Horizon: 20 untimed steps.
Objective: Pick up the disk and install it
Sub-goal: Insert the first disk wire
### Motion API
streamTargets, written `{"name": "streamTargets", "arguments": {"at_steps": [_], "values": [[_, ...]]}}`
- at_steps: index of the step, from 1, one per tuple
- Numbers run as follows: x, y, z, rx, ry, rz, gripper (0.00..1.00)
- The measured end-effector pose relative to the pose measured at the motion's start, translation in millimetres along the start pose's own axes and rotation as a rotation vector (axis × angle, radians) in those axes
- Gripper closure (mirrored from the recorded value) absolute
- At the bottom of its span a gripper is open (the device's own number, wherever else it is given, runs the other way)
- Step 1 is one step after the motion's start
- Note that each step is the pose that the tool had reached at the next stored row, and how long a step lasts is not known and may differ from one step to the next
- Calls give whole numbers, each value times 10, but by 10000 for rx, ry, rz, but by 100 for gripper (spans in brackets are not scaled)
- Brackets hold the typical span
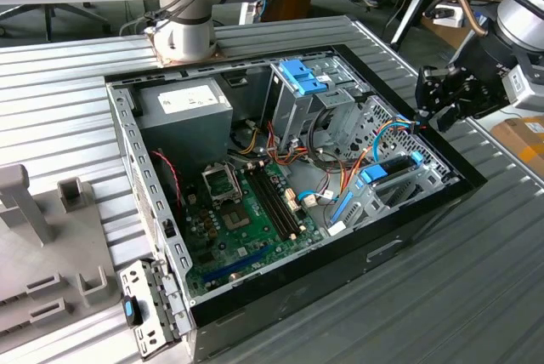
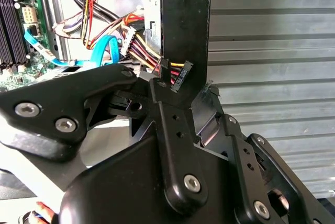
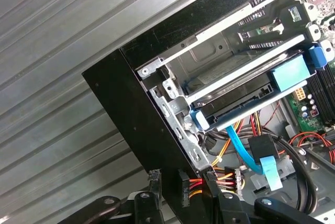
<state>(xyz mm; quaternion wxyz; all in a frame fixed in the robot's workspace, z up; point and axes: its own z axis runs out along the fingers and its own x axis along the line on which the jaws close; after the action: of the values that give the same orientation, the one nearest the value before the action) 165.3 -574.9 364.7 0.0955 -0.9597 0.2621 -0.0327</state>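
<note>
The disk (image 1: 393,167) stands on edge in the drive bay at the case's corner on the exterior view's right, its blue carrier rails at both ends. In the first wrist view the disk (image 3: 235,106) sits between the bay's metal rails, with a blue cable below it. My gripper (image 1: 431,116) hovers just off that corner of the black case (image 1: 340,270), apart from the disk. In both wrist views the gripper (image 2: 183,88) (image 3: 184,181) stands open astride the case's black wall. A black connector with coloured wires (image 2: 178,72) sits by the fingertips. Nothing is held.
Inside the case are a grey power-supply box (image 1: 183,105), an upright metal cage with a blue latch (image 1: 302,75), the green motherboard (image 1: 246,211) and loose cables (image 1: 340,168). A grey fixture (image 1: 51,236) and a metal bracket (image 1: 144,309) lie on the exterior view's left. The arm's base (image 1: 183,32) stands behind the case.
</note>
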Motion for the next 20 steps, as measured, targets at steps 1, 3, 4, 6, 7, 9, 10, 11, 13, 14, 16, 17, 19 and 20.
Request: {"name": "streamTargets", "arguments": {"at_steps": [1, 3, 4, 6, 7, 9, 10, 11, 13, 14, 16, 17, 19, 20], "values": [[0, 0, 0, -2, 1, 0, 56], [0, 0, 0, -3, 3, 0, 56], [0, 0, 0, -5, 3, 0, 56], [0, 0, 0, -8, 4, 0, 71], [0, 0, 0, -8, 5, 0, 71], [0, 1, 1, -11, 6, -1, 77], [0, 2, 5, -11, 7, -1, 77], [1, 4, 9, -10, 6, -1, 77], [1, 6, 12, -11, 7, 0, 77], [2, 6, 13, -11, 7, -1, 77], [1, 6, 13, -10, 7, -1, 77], [-1, 8, 14, -9, 6, 0, 77], [-2, 8, 13, -10, 6, -1, 77], [-2, 9, 13, -11, 7, -1, 77]]}}
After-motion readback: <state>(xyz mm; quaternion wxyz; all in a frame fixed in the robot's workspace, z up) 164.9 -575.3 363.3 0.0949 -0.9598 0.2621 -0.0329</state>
